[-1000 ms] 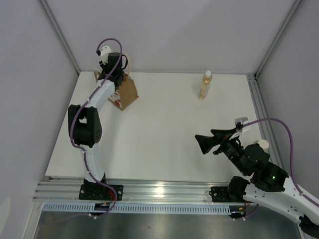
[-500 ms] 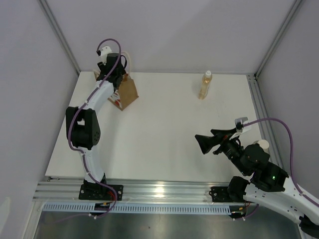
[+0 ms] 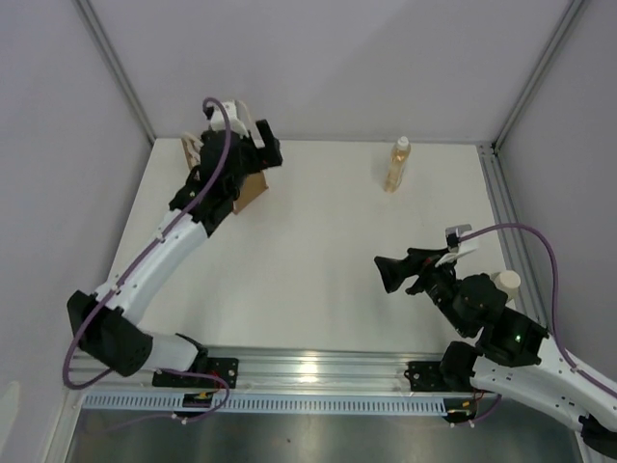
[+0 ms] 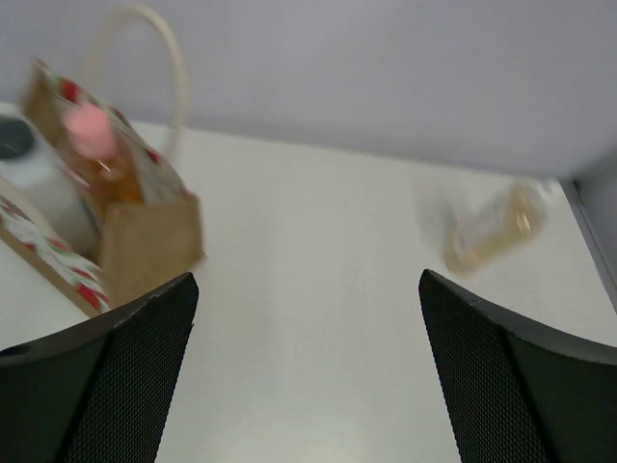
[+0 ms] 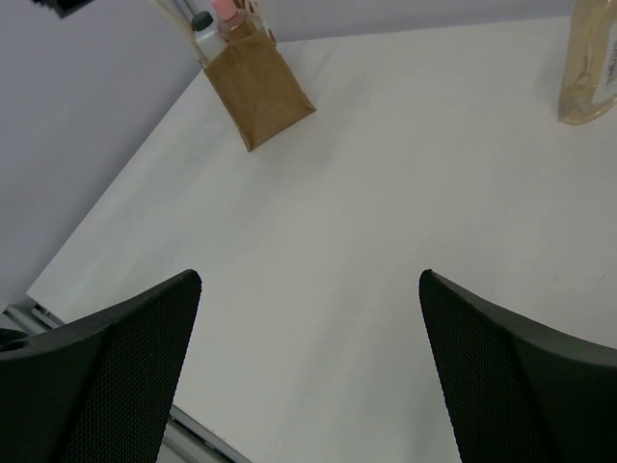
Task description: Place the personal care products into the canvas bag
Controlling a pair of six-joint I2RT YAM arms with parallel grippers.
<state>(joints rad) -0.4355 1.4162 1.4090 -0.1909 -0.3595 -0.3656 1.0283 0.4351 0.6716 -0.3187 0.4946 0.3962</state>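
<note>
The canvas bag [image 4: 145, 246] stands at the table's far left, also seen in the top view [image 3: 251, 190] and the right wrist view [image 5: 262, 92]. A pink-capped bottle [image 4: 89, 130] and a white bottle with a dark cap [image 4: 34, 183] stand inside it. The tall amber bottle [image 3: 396, 164] stands upright at the far right, blurred in the left wrist view [image 4: 496, 227]. My left gripper [image 3: 258, 154] hovers above the bag, open and empty [image 4: 308, 386]. My right gripper [image 3: 395, 273] hangs open and empty over the table's right middle [image 5: 308, 376].
A cream rounded top [image 3: 506, 281] shows beside my right arm near the right rail. The metal frame rail [image 3: 496, 193] runs along the table's right edge. The bag's cream handle [image 4: 164, 58] arches above its mouth.
My left gripper has opened and risen away from the bag's mouth, with its arm folding back. The right gripper has shifted slightly to the left.
</note>
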